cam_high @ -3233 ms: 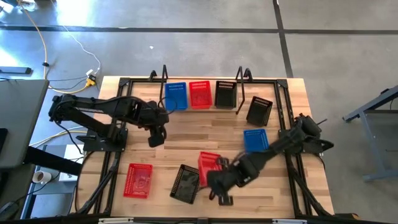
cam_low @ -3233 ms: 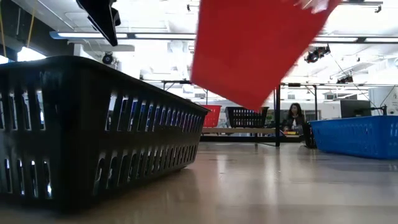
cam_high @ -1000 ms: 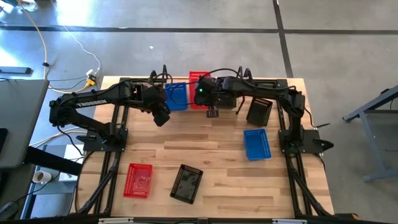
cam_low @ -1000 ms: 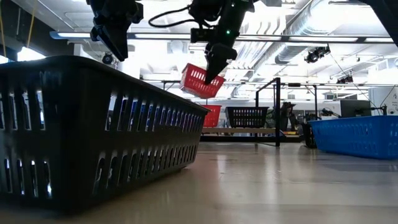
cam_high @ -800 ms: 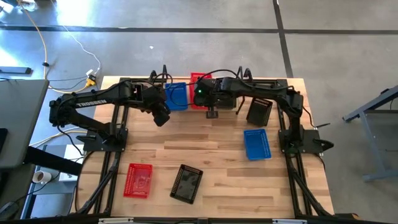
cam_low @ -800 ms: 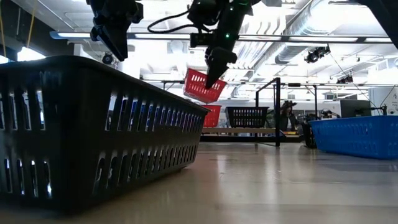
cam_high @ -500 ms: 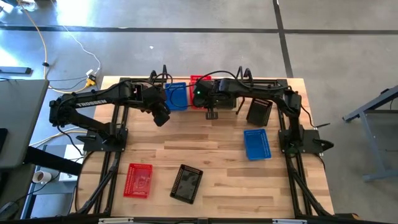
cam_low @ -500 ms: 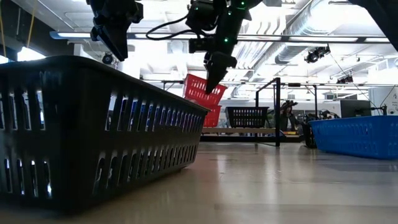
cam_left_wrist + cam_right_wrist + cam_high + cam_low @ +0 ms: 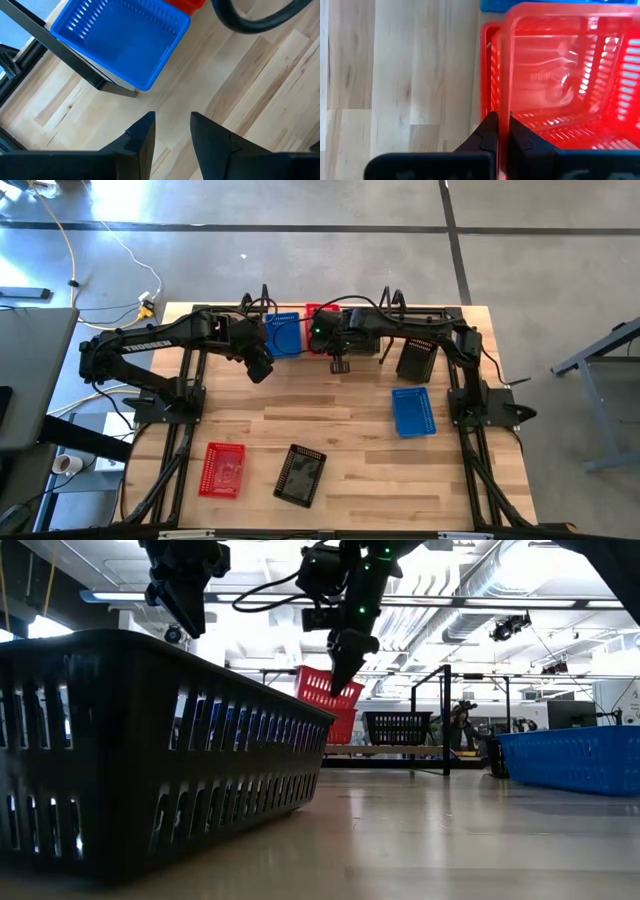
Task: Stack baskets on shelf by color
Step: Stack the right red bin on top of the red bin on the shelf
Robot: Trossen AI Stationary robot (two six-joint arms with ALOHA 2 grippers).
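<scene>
Operator, your right pincer (image 9: 500, 131) pinches a red basket's (image 9: 560, 85) wall above the shelved red one (image 9: 487, 75), while your left pincer (image 9: 172, 125) hovers parted near the blue basket (image 9: 122, 42).

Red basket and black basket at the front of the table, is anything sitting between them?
Nothing. In the high view, only bare wood shows between the red basket and the black basket; they lie apart, not touching.
</scene>
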